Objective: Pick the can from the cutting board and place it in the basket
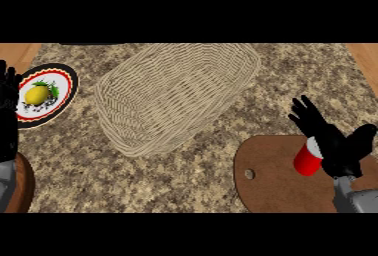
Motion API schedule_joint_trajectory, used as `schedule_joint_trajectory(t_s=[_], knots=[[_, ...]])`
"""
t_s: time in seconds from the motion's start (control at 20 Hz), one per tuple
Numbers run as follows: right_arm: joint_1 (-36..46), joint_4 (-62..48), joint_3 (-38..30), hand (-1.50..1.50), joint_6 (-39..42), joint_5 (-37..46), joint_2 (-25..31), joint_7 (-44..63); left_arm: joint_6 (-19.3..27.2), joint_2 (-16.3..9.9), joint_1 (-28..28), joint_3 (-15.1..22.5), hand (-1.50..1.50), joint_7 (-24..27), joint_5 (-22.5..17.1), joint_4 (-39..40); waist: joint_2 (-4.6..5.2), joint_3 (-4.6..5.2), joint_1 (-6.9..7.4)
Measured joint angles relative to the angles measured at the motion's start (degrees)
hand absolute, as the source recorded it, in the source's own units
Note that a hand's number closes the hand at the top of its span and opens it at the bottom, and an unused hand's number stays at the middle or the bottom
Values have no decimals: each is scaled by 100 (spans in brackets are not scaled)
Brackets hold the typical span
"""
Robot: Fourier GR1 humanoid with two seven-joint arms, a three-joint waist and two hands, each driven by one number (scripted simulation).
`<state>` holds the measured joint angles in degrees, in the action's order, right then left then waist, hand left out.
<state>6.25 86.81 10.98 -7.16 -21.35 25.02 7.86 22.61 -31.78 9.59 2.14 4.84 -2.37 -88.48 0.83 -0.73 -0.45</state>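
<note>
A red can (pixel 307 161) with a white top stands on the round brown cutting board (pixel 269 187) at the lower right. My right hand (pixel 336 140) is right beside the can, its fingers spread and straight, thumb out to the right; the can sits against the palm's left side and no finger curls round it. The woven wicker basket (pixel 177 92) lies in the middle of the counter, up and left of the board. My left hand (pixel 7 115) rests open at the left edge, fingers up.
A round plate (pixel 63 85) with a black and red rim holds a lemon (pixel 36 94) at the far left, next to my left hand. A brown rounded object (pixel 23 187) shows at the lower left. Speckled granite counter (pixel 184 175) lies between basket and board.
</note>
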Motion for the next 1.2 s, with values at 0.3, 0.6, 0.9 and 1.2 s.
schedule_joint_trajectory(t_s=[0.3, 0.6, 0.9, 1.2], knots=[[1030, -115, 132, 150, 509, -140, -165, 413, -686, -5, 165, 315, 0, -120, -77, -54, -49, 59, 99], [1434, 109, 586, -150, -760, 83, -1570, 457, -1213, 108, 231, 591, 0, -336, -321, -7, -90, 63, 42], [2374, 6, 1158, -150, -1667, 1685, -1133, 1463, -1368, 214, 166, 698, 0, -276, -318, 84, -120, 95, 45], [3431, -386, 1544, -150, -543, 2535, 376, 3045, -1429, 193, 177, 687, 0, -303, -320, 111, -152, 123, 36]])
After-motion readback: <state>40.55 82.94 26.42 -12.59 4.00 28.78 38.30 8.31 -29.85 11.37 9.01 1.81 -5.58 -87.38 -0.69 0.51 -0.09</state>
